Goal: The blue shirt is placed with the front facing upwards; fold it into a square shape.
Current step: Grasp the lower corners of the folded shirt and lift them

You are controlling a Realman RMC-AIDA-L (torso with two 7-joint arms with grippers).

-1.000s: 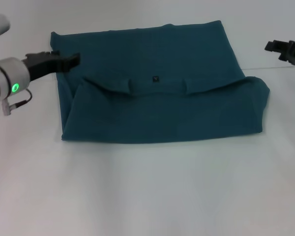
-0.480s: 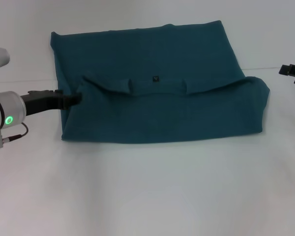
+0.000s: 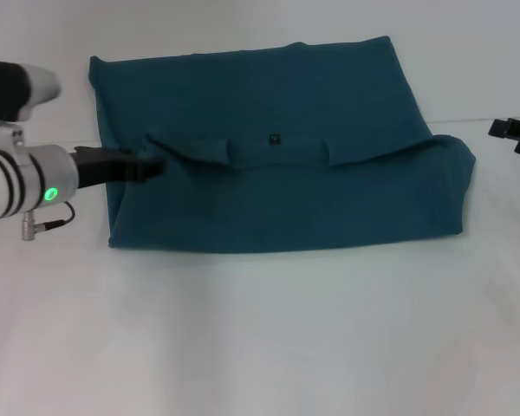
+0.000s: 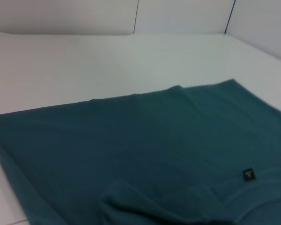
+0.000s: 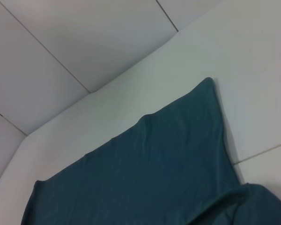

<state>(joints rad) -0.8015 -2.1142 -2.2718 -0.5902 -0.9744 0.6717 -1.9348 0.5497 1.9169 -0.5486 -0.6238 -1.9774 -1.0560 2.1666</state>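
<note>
Head view: soft, creased blue shirt point(image 3: 277, 147); left pincer point(image 3: 147, 165) at its fold.

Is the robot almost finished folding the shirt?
Partly. The blue shirt already has its near part folded up over itself, so the collar edge lies across the middle and a small dark tag shows. Right now the left claw is at the left end of that fold; the right claw waits off to the right. The shirt looks wider than a square, so folding remains.
</note>
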